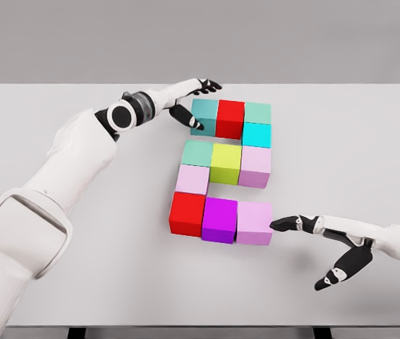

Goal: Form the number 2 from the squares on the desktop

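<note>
Mid-table (58, 282), eleven coloured cubes (226, 164) sit packed in a "2" shape. Left hand (192, 106), fingers spread, touches the teal cube (204, 116) nearest the far edge; right hand (326, 244), open, fingertips the lilac cube (255, 222).

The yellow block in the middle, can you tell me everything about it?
The yellow-green block is a plain, smooth cube that looks like matte plastic. It sits flat on the white table, in the middle of the shape's middle row. A pale green block presses against its left side and a pale pink block against its right. Neither hand touches it.
</note>
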Available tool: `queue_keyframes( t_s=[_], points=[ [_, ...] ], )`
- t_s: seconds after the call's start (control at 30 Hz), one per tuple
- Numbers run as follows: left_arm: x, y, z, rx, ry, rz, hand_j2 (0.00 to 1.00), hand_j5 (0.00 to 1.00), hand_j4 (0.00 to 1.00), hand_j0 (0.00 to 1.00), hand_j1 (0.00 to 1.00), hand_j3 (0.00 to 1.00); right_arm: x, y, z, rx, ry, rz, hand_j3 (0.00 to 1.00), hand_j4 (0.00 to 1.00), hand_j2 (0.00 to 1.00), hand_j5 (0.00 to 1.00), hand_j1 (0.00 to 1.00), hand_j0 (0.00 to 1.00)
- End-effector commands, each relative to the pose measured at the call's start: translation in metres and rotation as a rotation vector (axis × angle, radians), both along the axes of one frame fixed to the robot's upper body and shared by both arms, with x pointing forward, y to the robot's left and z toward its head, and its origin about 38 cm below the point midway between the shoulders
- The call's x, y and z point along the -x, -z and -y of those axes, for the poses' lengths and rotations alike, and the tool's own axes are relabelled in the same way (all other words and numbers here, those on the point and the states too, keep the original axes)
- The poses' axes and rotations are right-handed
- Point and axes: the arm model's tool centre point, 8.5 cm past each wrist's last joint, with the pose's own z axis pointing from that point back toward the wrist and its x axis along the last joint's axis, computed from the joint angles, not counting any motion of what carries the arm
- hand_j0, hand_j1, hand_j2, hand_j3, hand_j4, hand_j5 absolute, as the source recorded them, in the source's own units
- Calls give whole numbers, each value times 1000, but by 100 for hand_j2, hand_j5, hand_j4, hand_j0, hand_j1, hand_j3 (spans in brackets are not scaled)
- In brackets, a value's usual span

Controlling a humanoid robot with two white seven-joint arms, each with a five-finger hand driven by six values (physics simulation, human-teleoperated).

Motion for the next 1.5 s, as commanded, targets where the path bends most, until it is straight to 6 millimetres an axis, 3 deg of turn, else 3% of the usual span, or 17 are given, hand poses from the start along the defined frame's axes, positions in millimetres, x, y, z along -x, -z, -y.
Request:
queue_keyframes(
  t_s=[0.0, 0.43, 0.67, 0.73, 0.83, 0.93, 0.97, 1.03, 1.1, 1.23, 1.3, 1.47],
  points=[
    [-1, -1, -4, 9, -5, 5, 91, 91, 91, 91, 91, 91, -1, -2, -1, -7, 2, 0, 100, 100, 100, 100, 100, 100],
    [-3, 3, -29, 18, -68, 37, 91, 91, 91, 91, 91, 91, -3, -4, 2, -4, 10, 9, 100, 100, 100, 100, 100, 100],
    [-7, 4, -72, -21, -136, 36, 91, 91, 91, 91, 91, 91, -21, -21, 19, 9, 66, 73, 100, 100, 100, 100, 100, 100],
    [-8, 3, -75, -27, -140, 37, 91, 91, 91, 91, 91, 91, -22, -22, 21, 14, 70, 77, 100, 100, 100, 100, 100, 100],
    [-9, 3, -75, -29, -148, 33, 91, 91, 91, 91, 91, 91, -43, -58, 39, 15, 130, 188, 100, 100, 100, 100, 100, 100],
    [-9, 1, -68, -29, -139, 34, 91, 91, 91, 91, 91, 91, -76, -110, 85, 47, 275, 357, 100, 100, 100, 100, 100, 100],
    [-9, 1, -66, -29, -136, 33, 91, 91, 91, 91, 91, 91, -81, -131, 92, 55, 293, 423, 100, 100, 100, 100, 100, 100],
    [-9, 1, -58, -23, -126, 34, 91, 91, 91, 91, 91, 91, -84, -143, 96, 85, 307, 471, 100, 100, 100, 100, 100, 100],
    [-8, 0, -52, -19, -117, 34, 91, 91, 91, 91, 91, 91, -90, -170, 102, 250, 281, 652, 100, 100, 100, 100, 100, 100],
    [-9, 1, -50, -21, -122, 28, 91, 91, 91, 91, 91, 91, -94, -164, 118, 538, 259, 719, 100, 100, 100, 100, 100, 100],
    [-8, 1, -48, -19, -119, 26, 91, 91, 91, 91, 91, 91, -96, -159, 128, 557, 298, 685, 100, 100, 100, 100, 100, 100],
    [-8, 0, -45, -16, -114, 28, 91, 91, 91, 91, 91, 91, -96, -152, 117, 543, 265, 684, 100, 100, 100, 100, 100, 100]
  ],
)
